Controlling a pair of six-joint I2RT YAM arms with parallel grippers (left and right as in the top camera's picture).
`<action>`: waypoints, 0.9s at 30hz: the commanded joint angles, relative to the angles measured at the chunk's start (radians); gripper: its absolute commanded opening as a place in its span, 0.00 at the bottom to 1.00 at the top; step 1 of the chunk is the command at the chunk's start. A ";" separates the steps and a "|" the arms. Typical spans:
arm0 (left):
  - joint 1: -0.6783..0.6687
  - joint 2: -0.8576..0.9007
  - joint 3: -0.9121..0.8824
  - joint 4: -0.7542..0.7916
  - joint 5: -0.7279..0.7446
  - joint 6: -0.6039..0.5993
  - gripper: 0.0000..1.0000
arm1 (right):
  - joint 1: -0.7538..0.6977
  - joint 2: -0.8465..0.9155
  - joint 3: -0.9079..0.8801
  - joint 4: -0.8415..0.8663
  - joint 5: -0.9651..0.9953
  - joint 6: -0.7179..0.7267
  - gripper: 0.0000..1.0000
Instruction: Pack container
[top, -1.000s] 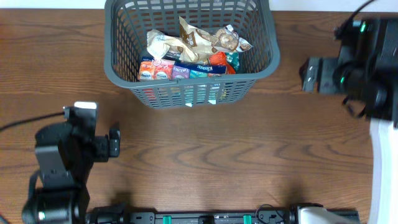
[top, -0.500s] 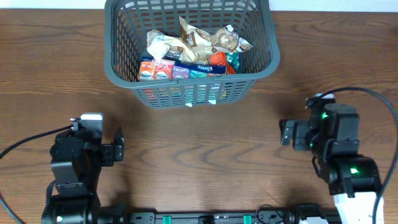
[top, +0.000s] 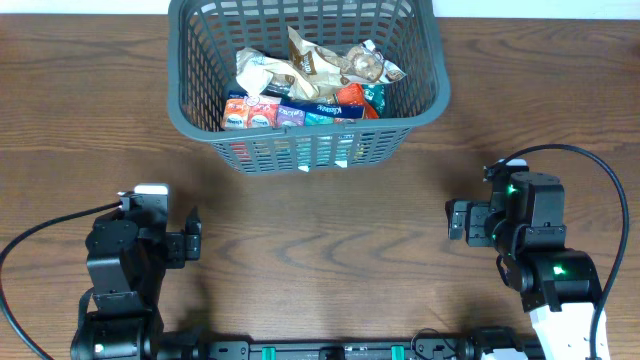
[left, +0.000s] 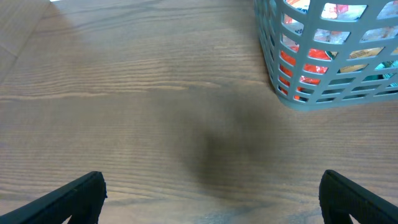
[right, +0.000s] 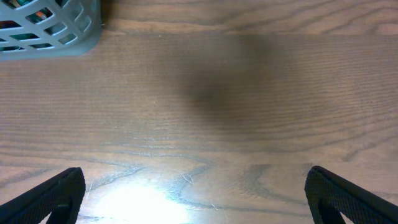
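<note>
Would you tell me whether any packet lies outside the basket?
No, all the packets lie inside the basket.

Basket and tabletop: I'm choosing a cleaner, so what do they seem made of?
Basket: grey plastic by the look, matte, with moulded lattice walls and a thick rim. Tabletop: brown wood grain, a glare patch showing slight sheen; solid wood or laminate, unclear.

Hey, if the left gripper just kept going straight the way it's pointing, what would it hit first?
Probably bare table: the left gripper, jaws open, aims down at wood. The basket sits off to its right, likely outside that line, though depth is unclear.
</note>
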 joint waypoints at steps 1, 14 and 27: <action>-0.003 -0.001 0.004 0.000 -0.012 -0.001 0.99 | 0.008 0.005 -0.001 0.003 0.012 -0.011 0.99; -0.003 -0.001 0.004 0.000 -0.012 -0.001 0.99 | 0.021 -0.147 -0.003 -0.014 0.071 -0.012 0.99; -0.003 -0.001 0.004 0.000 -0.012 -0.001 0.99 | 0.094 -0.672 -0.205 0.045 -0.026 -0.004 0.99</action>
